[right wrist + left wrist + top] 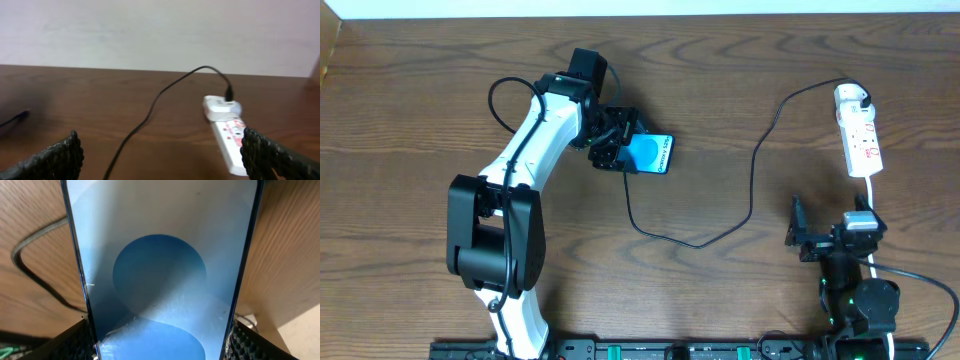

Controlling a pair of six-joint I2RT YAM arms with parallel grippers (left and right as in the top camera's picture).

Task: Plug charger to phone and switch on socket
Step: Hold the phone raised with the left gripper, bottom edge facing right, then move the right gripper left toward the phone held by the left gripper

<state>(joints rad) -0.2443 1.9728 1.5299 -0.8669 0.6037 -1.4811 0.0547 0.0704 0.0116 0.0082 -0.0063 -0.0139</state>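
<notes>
The phone (650, 153), its blue screen up, is held up over the table's middle. My left gripper (615, 150) is shut on its left end. In the left wrist view the phone (160, 255) fills the gap and a pad presses each long edge, so my left gripper (160, 345) holds it. The black charger cable (752, 190) runs from its white plug head (850, 97) in the socket (860, 135) down and round to the phone's left end. Its tip is hidden by the gripper. My right gripper (832, 228) stands open below the socket (230, 145), nothing between its fingers (55, 160).
The socket's white cord (871, 195) runs down past my right gripper. A loop of charger cable (30, 270) lies on the wood right of the phone. The table's far edge meets a pale wall (150, 30).
</notes>
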